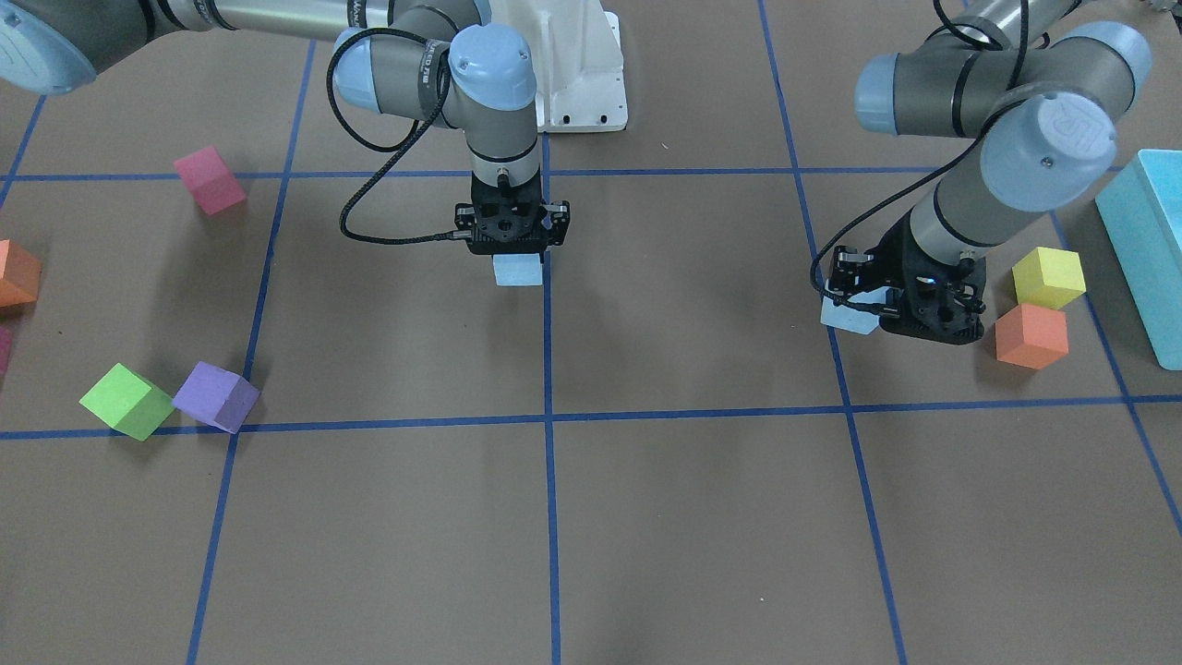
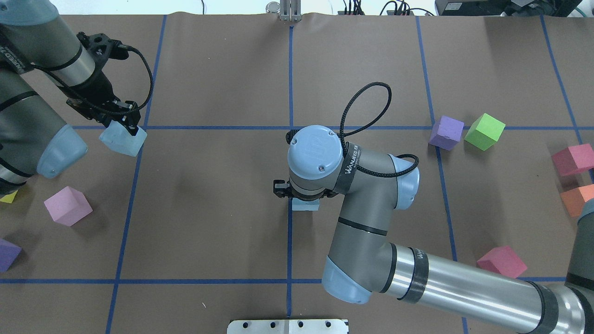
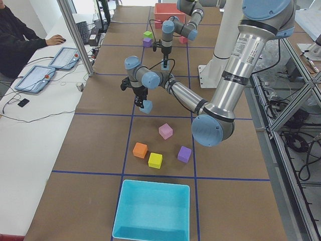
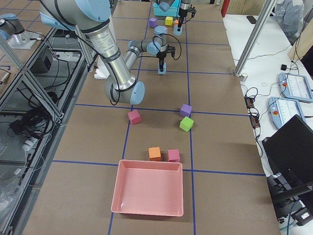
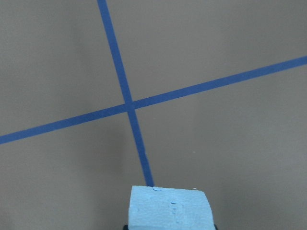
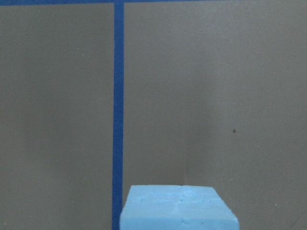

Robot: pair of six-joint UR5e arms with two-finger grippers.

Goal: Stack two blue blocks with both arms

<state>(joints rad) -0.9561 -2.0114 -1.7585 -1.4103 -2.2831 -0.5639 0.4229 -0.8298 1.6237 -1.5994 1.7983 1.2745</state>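
Note:
My left gripper is shut on a pale blue block at the table's left, over a blue tape crossing. The same gripper and block show in the front view, and the block fills the bottom of the left wrist view. My right gripper points straight down at the table's middle, shut on the second pale blue block, low over the centre tape line. That block also shows in the overhead view and the right wrist view. Neither block touches the table.
Yellow and orange cubes and a large teal box lie close beside the left gripper. Green, purple and pink cubes lie on the right arm's side. The white pedestal stands behind the centre.

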